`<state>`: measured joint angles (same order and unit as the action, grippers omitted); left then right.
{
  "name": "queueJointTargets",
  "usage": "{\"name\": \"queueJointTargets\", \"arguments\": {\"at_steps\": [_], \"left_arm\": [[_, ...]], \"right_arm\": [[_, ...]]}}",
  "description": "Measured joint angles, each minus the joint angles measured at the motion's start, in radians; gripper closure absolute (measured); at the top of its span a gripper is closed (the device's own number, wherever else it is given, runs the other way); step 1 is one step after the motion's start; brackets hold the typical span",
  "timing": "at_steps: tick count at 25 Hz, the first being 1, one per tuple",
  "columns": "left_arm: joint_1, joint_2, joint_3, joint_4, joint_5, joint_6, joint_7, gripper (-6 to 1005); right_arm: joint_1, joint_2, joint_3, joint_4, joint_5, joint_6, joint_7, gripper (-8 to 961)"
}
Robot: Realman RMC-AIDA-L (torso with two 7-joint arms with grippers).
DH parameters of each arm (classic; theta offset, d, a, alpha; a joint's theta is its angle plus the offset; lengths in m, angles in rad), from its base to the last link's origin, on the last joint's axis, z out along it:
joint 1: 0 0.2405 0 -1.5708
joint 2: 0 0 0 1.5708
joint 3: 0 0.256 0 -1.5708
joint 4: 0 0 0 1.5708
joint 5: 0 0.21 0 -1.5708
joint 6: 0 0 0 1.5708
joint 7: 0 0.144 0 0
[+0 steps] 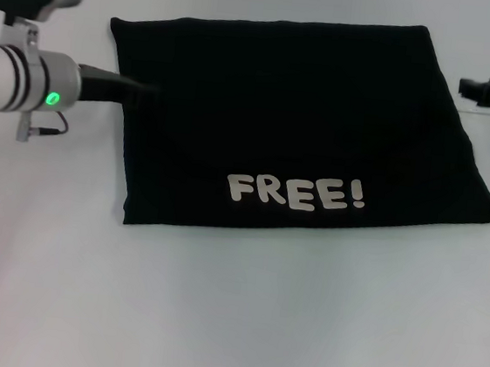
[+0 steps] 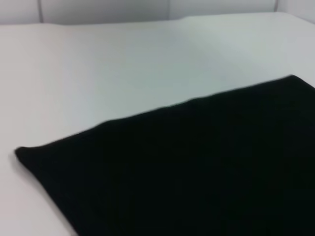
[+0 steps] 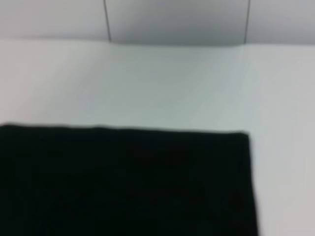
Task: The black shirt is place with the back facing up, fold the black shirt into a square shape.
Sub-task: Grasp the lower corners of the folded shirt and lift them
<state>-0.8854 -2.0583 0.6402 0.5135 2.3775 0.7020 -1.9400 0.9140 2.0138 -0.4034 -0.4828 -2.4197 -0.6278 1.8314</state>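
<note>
The black shirt (image 1: 296,110) lies flat on the white table as a folded, wide rectangle. Its cream "FREE!" lettering (image 1: 297,192) faces up near the front edge. My left gripper (image 1: 145,88) reaches in from the left and hovers over the shirt's left edge, dark against the dark cloth. My right gripper (image 1: 485,89) is off the shirt at the far right edge of the table. The shirt also shows in the left wrist view (image 2: 197,167) and in the right wrist view (image 3: 123,182), where one corner lies flat.
The white table (image 1: 230,322) surrounds the shirt on all sides. A pale wall with seams (image 3: 172,19) stands behind the table.
</note>
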Motion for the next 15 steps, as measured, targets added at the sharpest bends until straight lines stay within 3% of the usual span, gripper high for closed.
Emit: {"name": "queueJointTargets", "arguments": {"at_steps": [4, 10, 15], "left_arm": [[0.05, -0.001, 0.002, 0.131, -0.009, 0.133, -0.083, 628], [0.195, -0.027, 0.002, 0.347, -0.092, 0.488, -0.113, 353], [0.296, -0.039, 0.003, 0.407, -0.102, 0.63, -0.095, 168]], "right_arm": [[-0.032, 0.001, 0.0, -0.062, 0.074, -0.078, -0.01, 475], [-0.111, -0.007, 0.0, -0.137, 0.139, -0.294, -0.006, 226], [-0.175, -0.006, 0.004, -0.167, 0.162, -0.448, -0.002, 157]]}}
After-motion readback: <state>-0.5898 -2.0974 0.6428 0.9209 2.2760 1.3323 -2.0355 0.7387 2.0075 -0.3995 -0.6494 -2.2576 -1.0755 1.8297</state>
